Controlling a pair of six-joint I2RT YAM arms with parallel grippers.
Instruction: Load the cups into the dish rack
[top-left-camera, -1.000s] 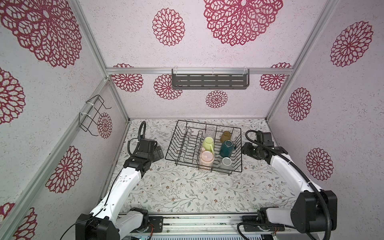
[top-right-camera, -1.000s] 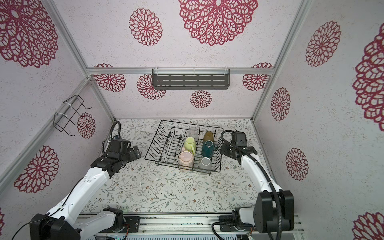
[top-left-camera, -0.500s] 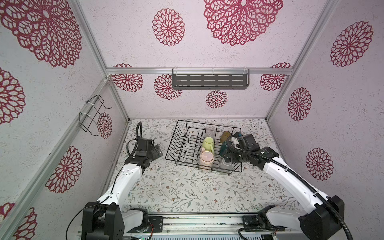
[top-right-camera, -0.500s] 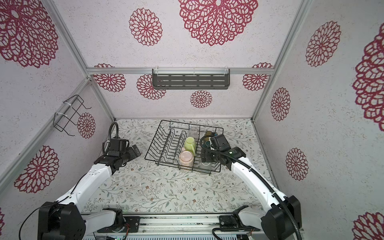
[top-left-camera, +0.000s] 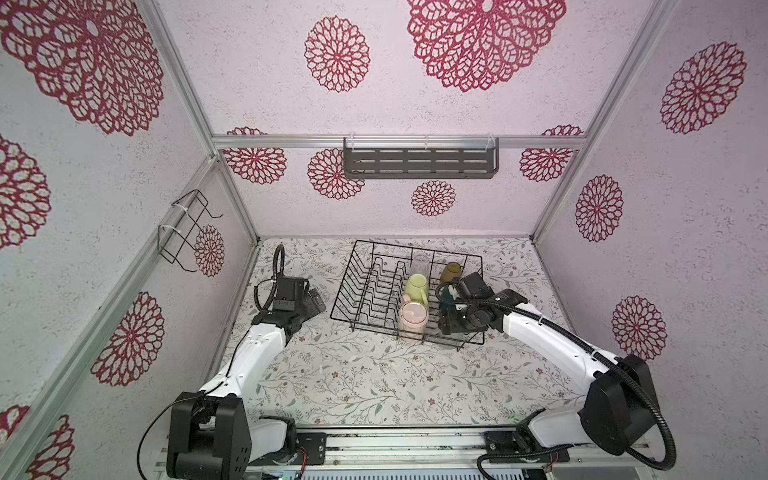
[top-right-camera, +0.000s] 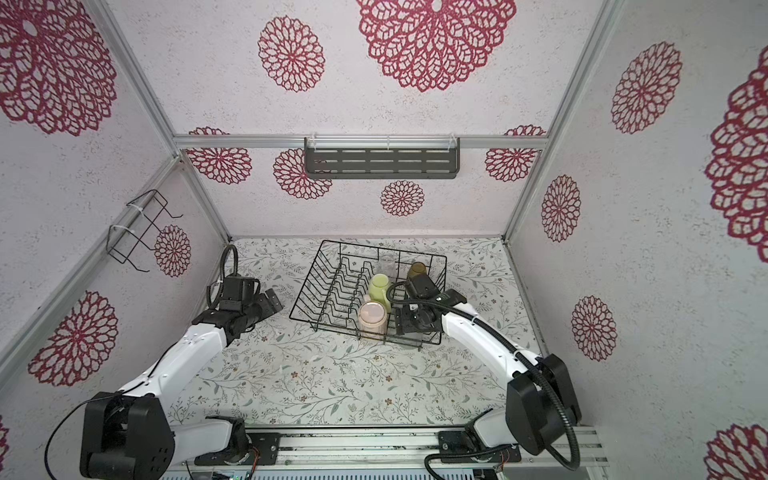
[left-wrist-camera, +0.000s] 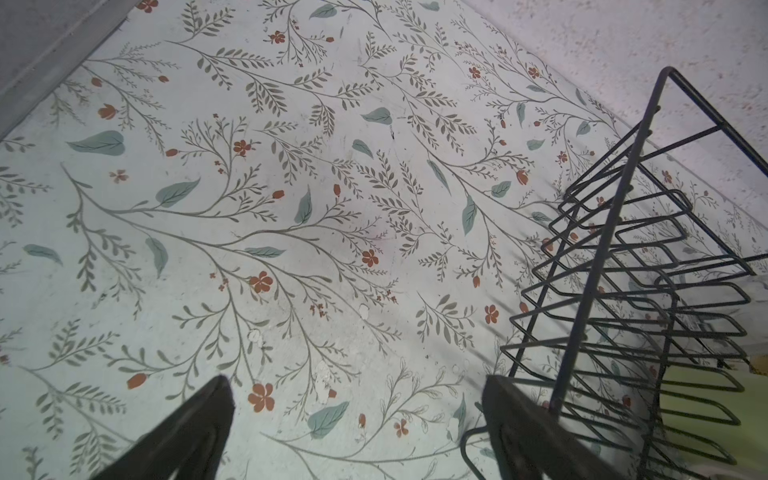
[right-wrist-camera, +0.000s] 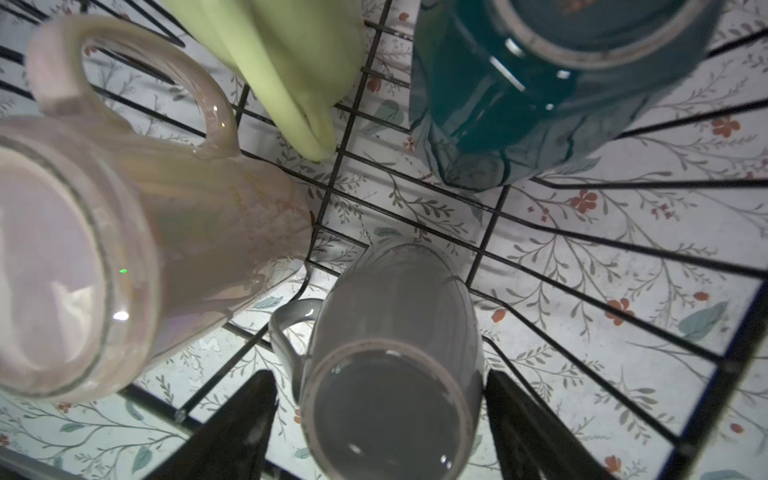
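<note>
The grey mug (right-wrist-camera: 390, 415) in rack (right-wrist-camera: 721, 374) is being straddled by right gripper (right-wrist-camera: 379, 374) — jaws spread, one side clear; left gripper (left-wrist-camera: 356, 378) is being held wide.

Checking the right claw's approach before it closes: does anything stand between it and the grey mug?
Nothing visible does. The grey mug sits between the right claw's spread fingers, inside the dish rack. Only its own handle faces one finger; the pink tumbler stands beside, clear of the gap.
</note>
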